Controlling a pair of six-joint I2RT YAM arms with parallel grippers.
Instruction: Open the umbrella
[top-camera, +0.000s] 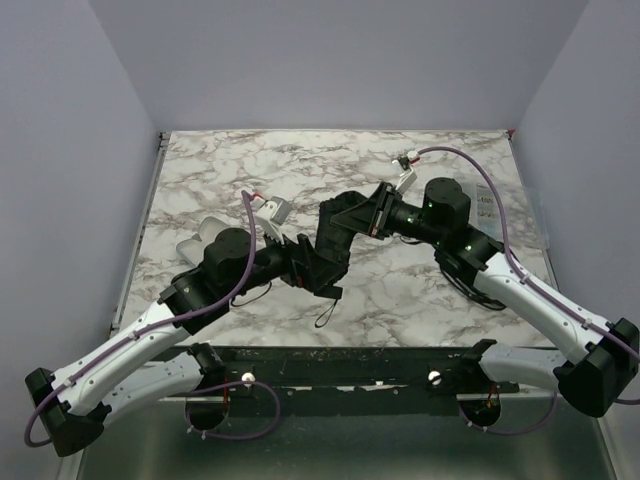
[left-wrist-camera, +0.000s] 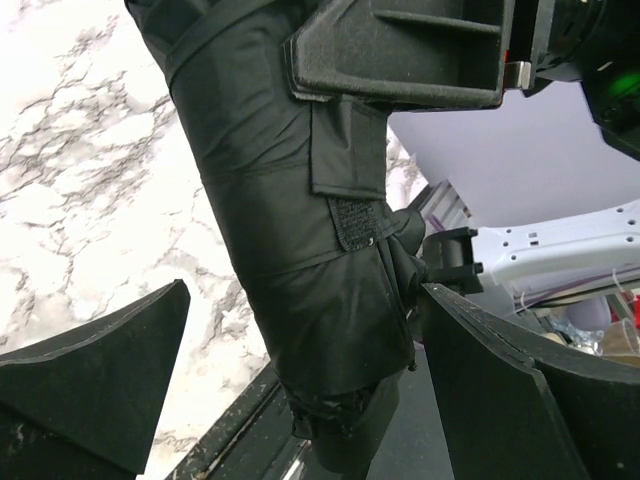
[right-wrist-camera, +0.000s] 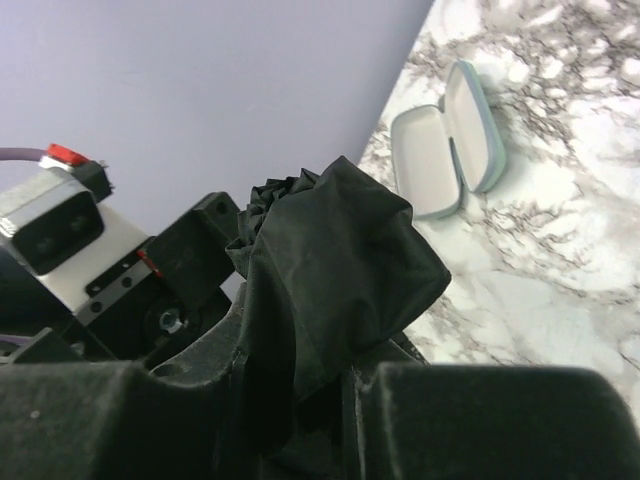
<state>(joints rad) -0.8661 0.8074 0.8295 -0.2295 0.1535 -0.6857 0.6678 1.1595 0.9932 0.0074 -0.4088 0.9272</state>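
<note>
Black fabric umbrella (left-wrist-camera: 290, 250), likely light, soft over a stiff shaft, held over the marble table (top-camera: 220, 170) by the right gripper (right-wrist-camera: 300, 395) clamped on its canopy; left gripper (left-wrist-camera: 305, 300) gapes around it; grasp rigid parts, not cloth

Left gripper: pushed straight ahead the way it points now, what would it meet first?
The folded black umbrella: it stands between the open fingers of the left gripper, directly ahead in the left wrist view. How near it is cannot be judged. The right gripper is clamped on the umbrella further along.
</note>
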